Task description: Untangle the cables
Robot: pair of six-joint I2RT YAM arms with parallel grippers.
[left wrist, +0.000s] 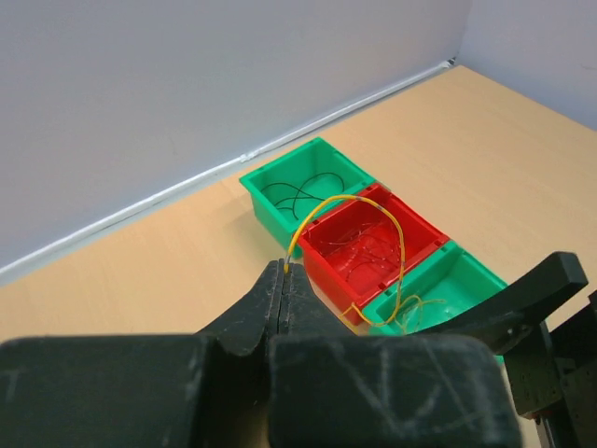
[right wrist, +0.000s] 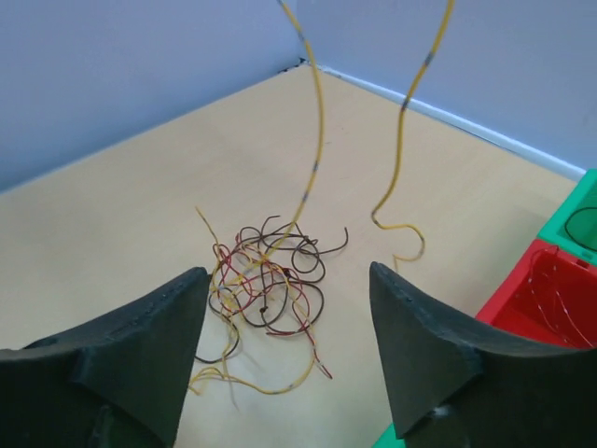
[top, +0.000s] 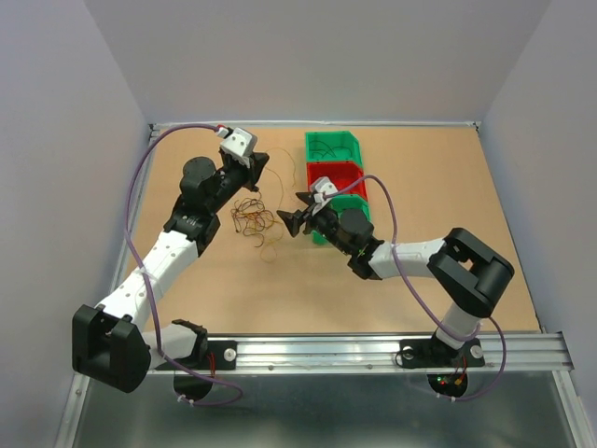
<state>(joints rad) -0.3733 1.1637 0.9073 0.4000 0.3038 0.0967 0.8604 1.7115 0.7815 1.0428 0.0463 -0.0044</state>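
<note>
**Operator:** State of left jaws?
**Technician:** Pressed together, pinching a yellow cable (left wrist: 346, 198), raised.
**Operator:** Right jaws?
**Technician:** Spread wide, holding nothing, facing the tangle (right wrist: 266, 280) on the bench (right wrist: 140, 215); bins (left wrist: 328, 276) beside.

No legible text, label, brand, number or sign is present on any surface in the three views, including the bins (top: 312, 149), the arm housings (top: 154, 266) and the aluminium rail (top: 354, 347) nearer the camera than the bins.
</note>
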